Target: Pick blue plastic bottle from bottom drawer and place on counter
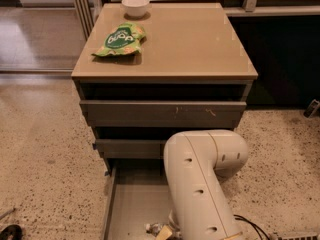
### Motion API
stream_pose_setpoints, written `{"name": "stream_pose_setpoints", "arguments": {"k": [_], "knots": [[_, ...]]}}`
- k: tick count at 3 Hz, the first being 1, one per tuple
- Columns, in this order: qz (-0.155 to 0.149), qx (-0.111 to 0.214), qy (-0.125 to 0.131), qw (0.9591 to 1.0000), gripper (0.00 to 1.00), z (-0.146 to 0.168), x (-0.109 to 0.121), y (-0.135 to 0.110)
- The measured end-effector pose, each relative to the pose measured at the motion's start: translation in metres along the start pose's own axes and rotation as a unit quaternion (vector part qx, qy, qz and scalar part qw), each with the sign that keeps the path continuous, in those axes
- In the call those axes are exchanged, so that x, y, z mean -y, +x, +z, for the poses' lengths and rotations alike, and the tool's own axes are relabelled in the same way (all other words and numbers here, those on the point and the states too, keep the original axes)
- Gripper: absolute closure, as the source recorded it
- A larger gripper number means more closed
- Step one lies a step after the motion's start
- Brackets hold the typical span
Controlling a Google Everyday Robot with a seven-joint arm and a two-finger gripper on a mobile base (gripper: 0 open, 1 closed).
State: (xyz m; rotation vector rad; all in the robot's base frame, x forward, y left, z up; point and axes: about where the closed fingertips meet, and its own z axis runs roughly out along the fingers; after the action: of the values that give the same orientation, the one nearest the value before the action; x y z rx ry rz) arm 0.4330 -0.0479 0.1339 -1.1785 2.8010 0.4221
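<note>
The bottom drawer [131,204] stood pulled out below the bench [190,44], its flat grey floor bare along the left side. The robot's white arm [200,184] reached down into it and covered most of its right half. At the lower edge of the view, just left of the arm, the tool [161,232] sat low in the drawer. It was mostly open and closing, but whether it held anything could not be told. A small pale piece of the bottle [151,228] showed touching or just beside it on the drawer floor, but too little was visible to tell which way its long axis ran. A green snack bag [119,40] lay midway along the bench's left side, with a white bowl [135,5] at the back edge behind it. The right half and front edge of the bench lay bare.
</note>
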Motion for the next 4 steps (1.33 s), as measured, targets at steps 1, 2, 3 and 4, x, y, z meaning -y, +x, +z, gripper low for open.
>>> {"name": "stream_pose_setpoints", "arguments": {"k": [1, 2, 3, 4], "knots": [[0.0, 0.0, 0.0, 1.0, 0.42, 0.0, 0.0, 0.0], [0.0, 0.0, 0.0, 1.0, 0.65, 0.0, 0.0, 0.0], [0.0, 0.0, 0.0, 1.0, 0.88, 0.0, -0.0001, 0.0], [0.0, 0.0, 0.0, 1.0, 1.0, -0.0044, 0.0004, -0.003]]}}
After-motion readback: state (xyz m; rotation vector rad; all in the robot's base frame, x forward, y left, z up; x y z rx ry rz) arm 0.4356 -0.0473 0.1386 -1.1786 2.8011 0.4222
